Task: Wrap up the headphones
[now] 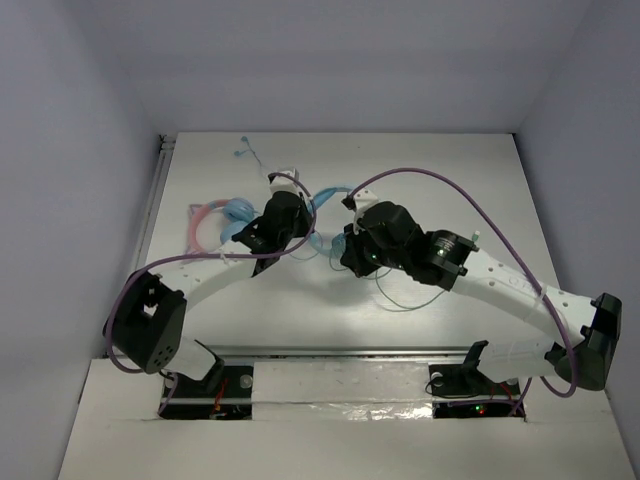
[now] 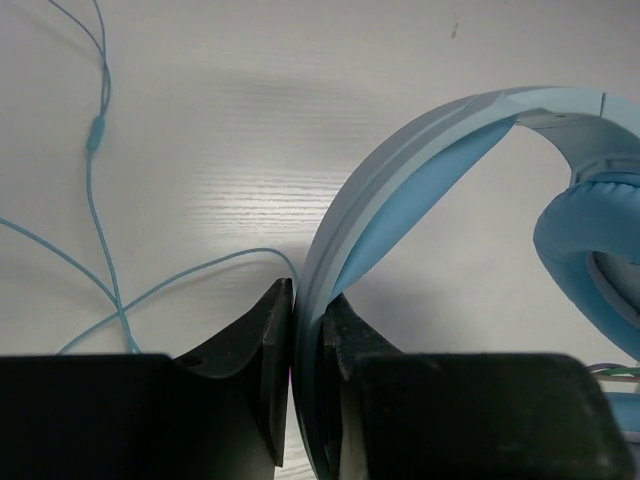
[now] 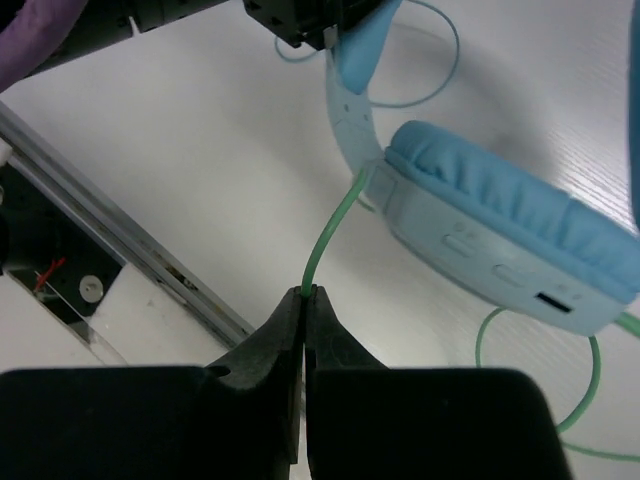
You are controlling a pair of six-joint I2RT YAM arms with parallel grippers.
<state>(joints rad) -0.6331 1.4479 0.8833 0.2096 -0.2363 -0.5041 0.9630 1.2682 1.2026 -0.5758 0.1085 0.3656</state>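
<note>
Early going here. The left gripper [image 2: 308, 300] is clamped on the band of the headphones [image 2: 420, 150], one finger either side, pinning the set mid-table [image 2: 250, 100], just right of a smaller pink pair [image 1: 203, 222]. The right gripper [image 3: 305, 295] has its fingers pressed together on the cable [image 3: 335, 225], pinching it a short way out from the earcup [image 3: 500, 200]. That's about all that's done, by my reading: no turn of cable shows round the band or cups in any view. The wire lies loose, with loops trailing over the table beside the cup and more strands wandering off past the band, one with an inline lump. So the winding is all to come. The set is pale blue, with a wide smooth band lined in deeper blue, fat padded oval cups, and buttons and a port along one cup's edge. The cable is thin and green.
</note>
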